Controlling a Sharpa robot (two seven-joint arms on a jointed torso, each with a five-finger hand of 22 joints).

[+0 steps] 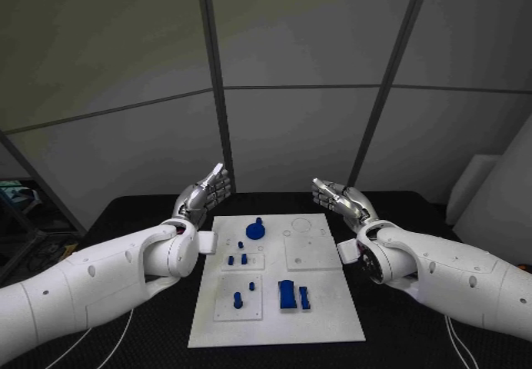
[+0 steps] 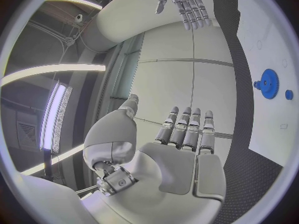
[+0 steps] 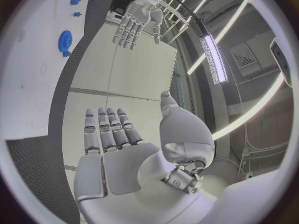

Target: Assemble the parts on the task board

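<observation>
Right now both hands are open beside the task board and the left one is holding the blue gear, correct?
Not quite. The left hand holds nothing: the head view shows the blue gear lying on the task board. The right hand is open too, both beside the board.

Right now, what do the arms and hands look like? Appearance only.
Both arms are smooth white shells with round joint housings near the wrists. The left hand and right hand are silver metal with segmented fingers and pale palm plates. Thin white cables trail beneath both forearms.
</observation>
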